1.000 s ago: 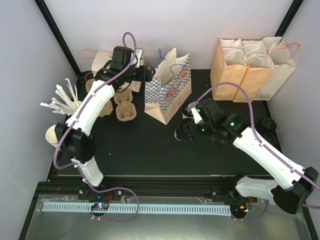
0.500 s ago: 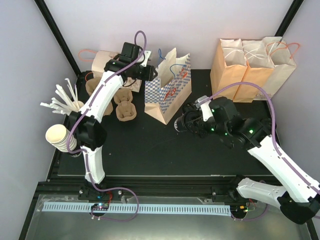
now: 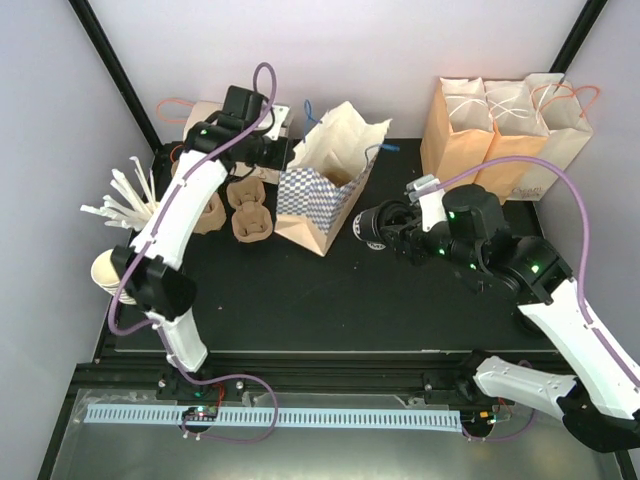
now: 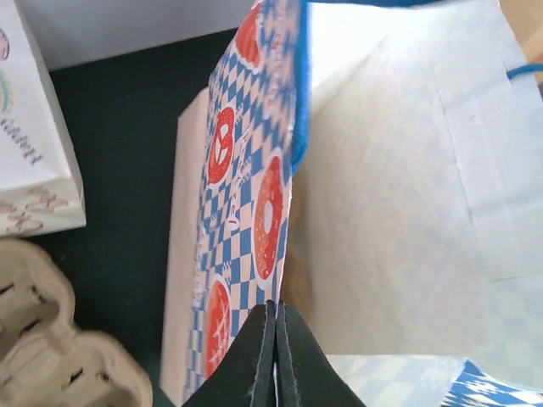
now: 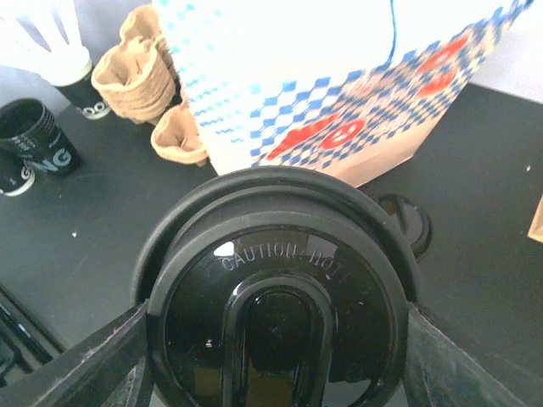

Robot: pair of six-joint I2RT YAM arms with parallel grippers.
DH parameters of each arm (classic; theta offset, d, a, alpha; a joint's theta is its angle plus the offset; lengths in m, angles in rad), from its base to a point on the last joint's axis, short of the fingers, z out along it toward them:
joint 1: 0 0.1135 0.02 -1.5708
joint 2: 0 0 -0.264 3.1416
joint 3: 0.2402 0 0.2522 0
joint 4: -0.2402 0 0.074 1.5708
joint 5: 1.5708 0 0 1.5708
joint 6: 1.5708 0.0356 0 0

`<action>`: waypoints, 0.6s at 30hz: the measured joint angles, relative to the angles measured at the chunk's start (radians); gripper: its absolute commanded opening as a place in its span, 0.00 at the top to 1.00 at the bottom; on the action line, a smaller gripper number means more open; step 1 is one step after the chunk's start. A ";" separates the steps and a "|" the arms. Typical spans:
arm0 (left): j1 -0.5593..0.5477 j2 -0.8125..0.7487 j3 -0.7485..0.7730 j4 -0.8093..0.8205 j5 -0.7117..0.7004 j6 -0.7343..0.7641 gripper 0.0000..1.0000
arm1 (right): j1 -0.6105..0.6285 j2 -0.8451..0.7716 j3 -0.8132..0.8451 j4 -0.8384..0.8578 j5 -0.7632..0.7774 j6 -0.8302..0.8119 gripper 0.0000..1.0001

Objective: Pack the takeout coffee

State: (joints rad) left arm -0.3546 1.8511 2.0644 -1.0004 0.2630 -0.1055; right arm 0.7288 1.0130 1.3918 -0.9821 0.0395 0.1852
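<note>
My right gripper (image 3: 375,228) is shut on a takeout coffee cup (image 3: 372,230) just right of the blue-checked paper bag (image 3: 320,190). In the right wrist view the cup's black lid (image 5: 280,314) fills the frame between my fingers (image 5: 93,360), with the bag (image 5: 339,93) beyond it. My left gripper (image 3: 283,152) is shut on the bag's back-left rim and holds the mouth wide open and tilted. In the left wrist view the jaws (image 4: 276,314) pinch the checked wall (image 4: 254,170) and the pale inside (image 4: 407,212) shows.
Brown pulp carriers (image 3: 250,215) lie left of the bag. Kraft bags (image 3: 500,130) stand at the back right. A stack of plain white cups (image 3: 105,268) and a cup of white cutlery (image 3: 125,205) sit at the left edge. A loose black lid (image 5: 405,222) lies on the table.
My left gripper pulled the bag's rim left and slightly toward me, so the bag opened wide and tipped. My right gripper moved the lidded cup farther from me, toward the bag.
</note>
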 measured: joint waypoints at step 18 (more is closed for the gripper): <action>0.000 -0.484 -0.597 0.071 0.093 -0.056 0.99 | 0.000 0.026 0.269 -0.051 -0.013 -0.005 0.38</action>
State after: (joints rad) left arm -0.3546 1.3670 1.4670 -0.9295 0.3557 -0.1619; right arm 0.7288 1.0389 1.6611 -1.0336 0.0269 0.1806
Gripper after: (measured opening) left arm 0.022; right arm 0.747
